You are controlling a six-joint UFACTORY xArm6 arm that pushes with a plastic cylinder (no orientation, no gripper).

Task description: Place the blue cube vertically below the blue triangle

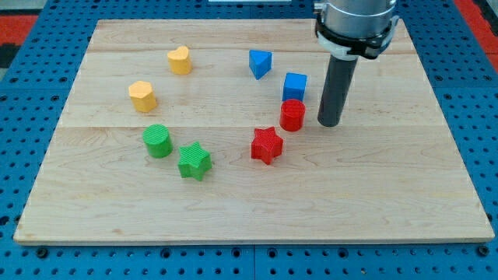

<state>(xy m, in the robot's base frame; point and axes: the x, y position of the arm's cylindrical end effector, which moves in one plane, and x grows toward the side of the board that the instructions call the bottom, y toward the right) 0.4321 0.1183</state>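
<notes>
Nearest the view's bottom, the green star is sitting on the wooden board, with the green cylinder just up and to the view's left of it, close but apparently not touching. Further toward the view's right, the red star is lying near the middle of the board, and the red cylinder is standing just above and right of it.

My tip is resting on the board just to the view's right of the red cylinder, a narrow gap showing between them. There is no claw on this arm, only the straight dark rod, so it is holding nothing.

The blue cube is sitting directly behind the red cylinder; the two may be touching, though the overlap makes that hard to judge. The rod is rising just to the cube's right. The blue triangle is lying up and to the view's left of the cube, a little apart from it.

On the view's left side, a yellow hexagon is sitting above the green cylinder, and the yellow heart is lying farther back, near the board's top edge.
</notes>
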